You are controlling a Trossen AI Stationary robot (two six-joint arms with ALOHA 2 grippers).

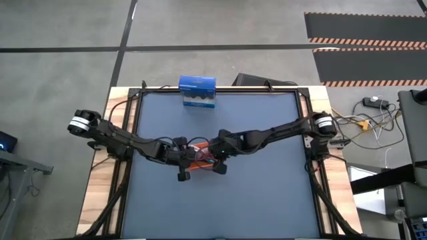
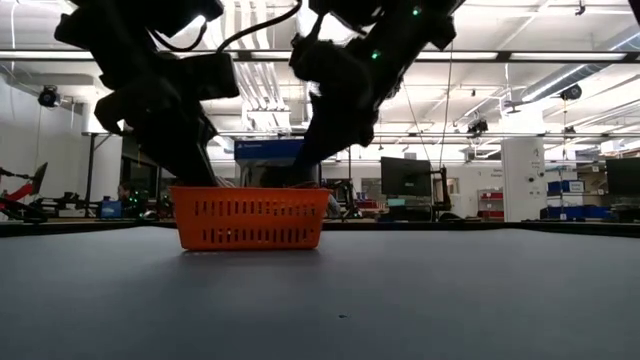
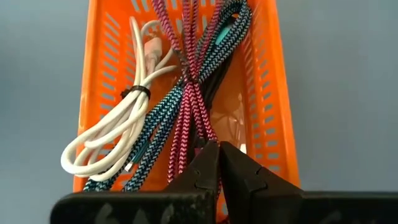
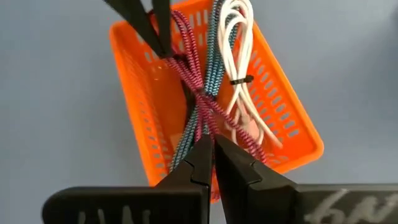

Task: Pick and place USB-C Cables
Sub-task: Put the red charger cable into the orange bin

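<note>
Orange tray (image 3: 273, 124) holds cables; both grippers' fingers (image 3: 205, 171) clamp the red cable (image 3: 186, 118).

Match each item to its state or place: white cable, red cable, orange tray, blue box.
Items:
1. white cable
2. red cable
3. orange tray
4. blue box

States or places:
A. at the table's far edge, outside the tray
B. bundled with a black tie
C. mid-table, holding the cables
D. crosses the teal cable and runs to the closed tips of the left hand and right hand

Pairs: 1-B, 2-D, 3-C, 4-A
</note>
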